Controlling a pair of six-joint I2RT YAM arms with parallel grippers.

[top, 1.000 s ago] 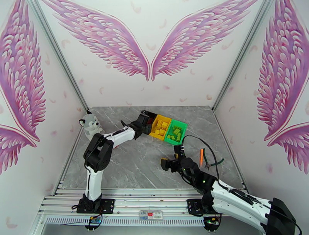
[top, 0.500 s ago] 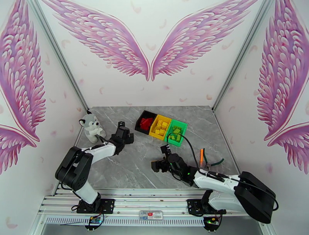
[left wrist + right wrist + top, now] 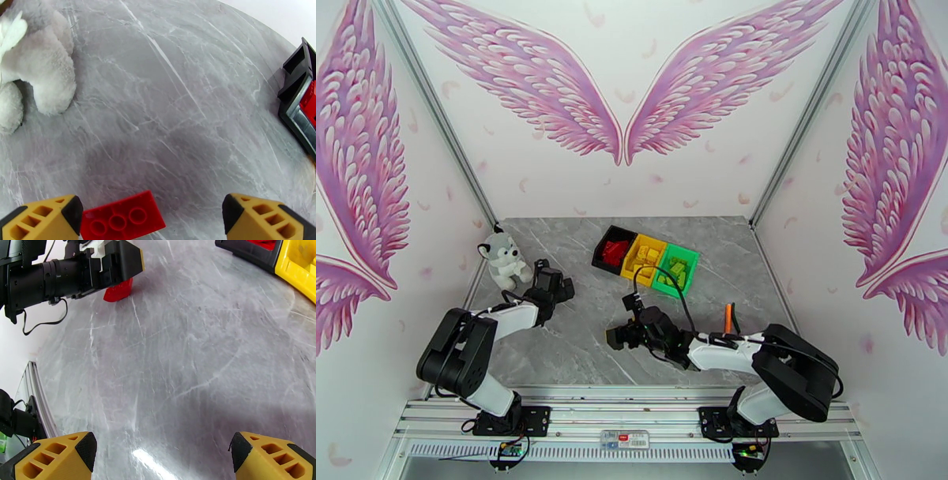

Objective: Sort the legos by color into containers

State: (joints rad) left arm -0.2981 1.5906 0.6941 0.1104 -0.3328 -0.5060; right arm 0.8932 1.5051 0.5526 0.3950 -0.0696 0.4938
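— Where is your left claw (image 3: 562, 286)?
— Low over the table (image 3: 584, 347), near the toy (image 3: 502, 260). Its jaws stand wide and grip nothing. One red brick (image 3: 122, 217) lies flat between them, just beside one finger; whether they touch, I cannot tell.
— And the right claw (image 3: 162, 453)?
— Also spread wide and empty, over bare table.
— The bins (image 3: 599, 254)?
— In a row at the back: black with red legos (image 3: 615, 251), yellow with yellow legos (image 3: 646, 259), green with green legos (image 3: 675, 272).
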